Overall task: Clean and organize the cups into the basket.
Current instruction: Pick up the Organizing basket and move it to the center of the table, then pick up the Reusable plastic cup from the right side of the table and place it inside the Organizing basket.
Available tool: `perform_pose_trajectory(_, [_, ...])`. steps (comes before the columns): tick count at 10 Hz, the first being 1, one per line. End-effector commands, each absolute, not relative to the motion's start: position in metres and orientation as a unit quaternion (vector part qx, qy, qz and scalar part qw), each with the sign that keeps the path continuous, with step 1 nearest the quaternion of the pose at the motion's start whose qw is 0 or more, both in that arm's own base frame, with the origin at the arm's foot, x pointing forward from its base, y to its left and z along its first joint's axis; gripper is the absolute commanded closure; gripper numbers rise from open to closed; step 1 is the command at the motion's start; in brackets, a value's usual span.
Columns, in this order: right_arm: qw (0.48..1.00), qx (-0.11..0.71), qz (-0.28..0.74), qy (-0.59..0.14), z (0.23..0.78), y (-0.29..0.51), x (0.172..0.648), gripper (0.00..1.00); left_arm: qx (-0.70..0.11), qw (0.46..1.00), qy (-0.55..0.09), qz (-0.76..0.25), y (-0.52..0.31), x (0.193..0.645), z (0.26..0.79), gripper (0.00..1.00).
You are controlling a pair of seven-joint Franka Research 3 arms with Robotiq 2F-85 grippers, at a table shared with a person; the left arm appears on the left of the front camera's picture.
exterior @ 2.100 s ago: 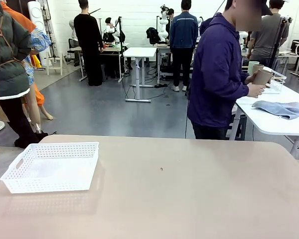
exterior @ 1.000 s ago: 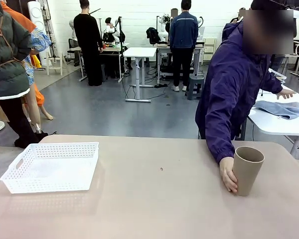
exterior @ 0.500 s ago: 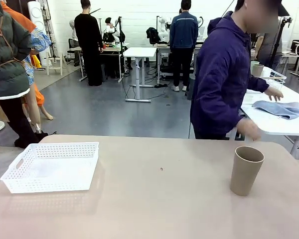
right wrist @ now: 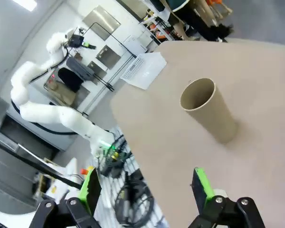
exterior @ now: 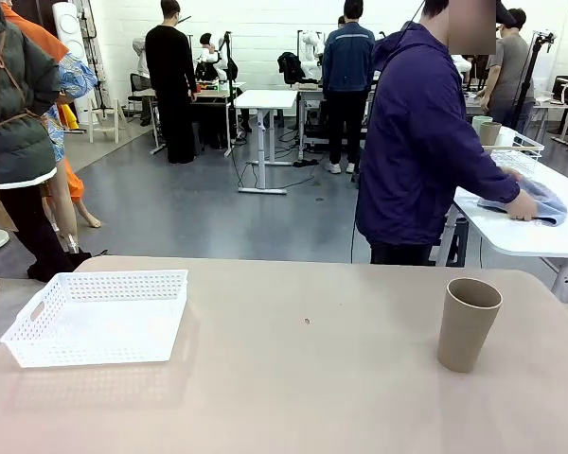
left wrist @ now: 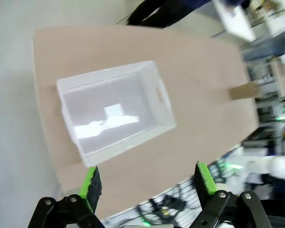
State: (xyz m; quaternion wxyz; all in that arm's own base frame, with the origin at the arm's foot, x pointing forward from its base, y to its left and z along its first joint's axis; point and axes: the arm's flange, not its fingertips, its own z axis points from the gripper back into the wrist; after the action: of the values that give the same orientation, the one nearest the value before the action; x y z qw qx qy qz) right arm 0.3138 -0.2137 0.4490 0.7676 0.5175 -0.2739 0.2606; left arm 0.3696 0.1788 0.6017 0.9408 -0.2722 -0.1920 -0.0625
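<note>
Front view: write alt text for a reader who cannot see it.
A tan cup stands upright at the right of a beige table, apart from a white perforated basket at its left. Beyond the far edge, a person in a purple jacket faces a side table, one hand on a blue cloth.

Grey floor (exterior: 189,208), white wall (exterior: 256,38), white desks (exterior: 265,98), beige table (exterior: 312,397)
</note>
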Motion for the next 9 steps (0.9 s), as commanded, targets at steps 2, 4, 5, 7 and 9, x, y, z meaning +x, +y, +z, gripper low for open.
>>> perform_pose_trajectory(2, [0.759,0.459,0.284,-0.363,0.436,-0.212,0.334,0.00,-0.099,0.976,-0.182,-0.067,0.131,0.389,0.573,0.00])
perform_pose_trajectory(4, [0.758,0.438,0.288,-0.388,0.431,-0.208,0.333,0.00,-0.005,0.982,-0.176,-0.069,0.107,0.400,0.554,0.00])
perform_pose_trajectory(5, [0.763,0.440,0.284,-0.379,0.431,-0.210,0.330,0.00,0.022,0.982,-0.175,-0.073,0.099,0.402,0.541,0.00])
perform_pose_trajectory(7, [0.761,0.452,0.288,-0.366,0.437,-0.219,0.337,0.00,0.048,0.981,-0.175,-0.074,0.093,0.406,0.514,0.00])
perform_pose_trajectory(9, [0.761,0.452,0.288,-0.366,0.437,-0.219,0.337,0.00,0.040,0.983,-0.168,-0.055,0.095,0.406,0.498,0.00])
